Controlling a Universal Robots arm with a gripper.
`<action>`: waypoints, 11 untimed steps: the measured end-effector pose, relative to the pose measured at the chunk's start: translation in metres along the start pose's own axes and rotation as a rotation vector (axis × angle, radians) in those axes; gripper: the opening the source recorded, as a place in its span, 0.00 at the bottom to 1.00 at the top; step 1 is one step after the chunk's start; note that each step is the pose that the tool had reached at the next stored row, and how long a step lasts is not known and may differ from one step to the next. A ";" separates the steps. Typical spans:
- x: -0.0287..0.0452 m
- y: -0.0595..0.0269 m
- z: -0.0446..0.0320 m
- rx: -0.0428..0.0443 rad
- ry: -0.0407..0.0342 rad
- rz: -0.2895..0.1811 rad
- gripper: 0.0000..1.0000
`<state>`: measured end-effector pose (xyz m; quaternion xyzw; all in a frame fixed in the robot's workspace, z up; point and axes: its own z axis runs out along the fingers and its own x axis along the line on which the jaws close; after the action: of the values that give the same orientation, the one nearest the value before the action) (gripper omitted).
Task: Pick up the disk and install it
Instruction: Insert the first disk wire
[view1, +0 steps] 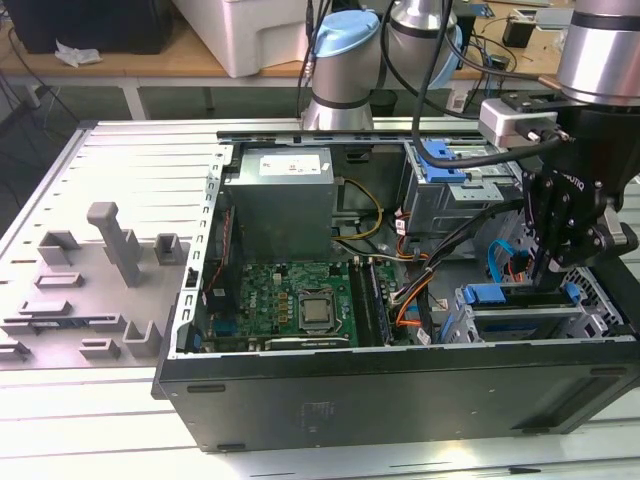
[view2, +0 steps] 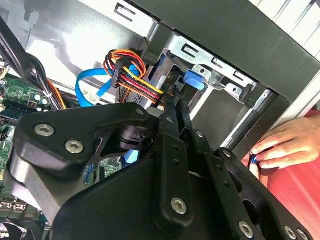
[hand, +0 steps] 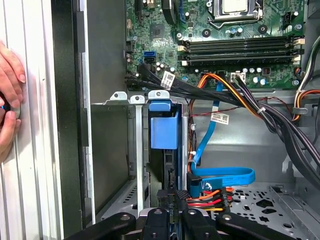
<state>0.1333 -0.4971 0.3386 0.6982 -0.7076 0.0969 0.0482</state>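
Observation:
The disk (hand: 169, 165) stands on edge in the drive cage (hand: 120, 96) at the corner of the open computer case (view1: 400, 385). Its blue carrier frame (hand: 164, 127) shows at the end facing the motherboard. In the exterior view the blue frame (view1: 500, 294) lies in the cage at the case's right end. My gripper (view1: 541, 268) reaches down right over it. In both wrist views the gripper (hand: 174, 212) (view2: 174, 100) has its fingers drawn close together at the disk's cable end. Something thin most likely sits between them. I cannot tell whether the tips touch the disk.
Red, orange and yellow power wires (hand: 210, 199) and a blue data cable (hand: 225, 175) lie beside the disk's end. A person's hand (view2: 280, 145) rests outside the case wall. The motherboard (view1: 300, 300), a grey power-supply box (view1: 277, 205) and an upper cage with a blue clip (view1: 440, 160) are inside the case.

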 end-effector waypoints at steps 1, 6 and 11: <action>0.0001 0.0000 0.0001 0.0000 -0.0007 0.000 0.17; 0.0001 0.0000 0.0011 0.0004 -0.0016 0.000 0.17; -0.0002 0.0002 0.0024 0.0012 -0.0032 0.000 0.17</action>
<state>0.1333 -0.4975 0.3362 0.6982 -0.7078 0.0962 0.0467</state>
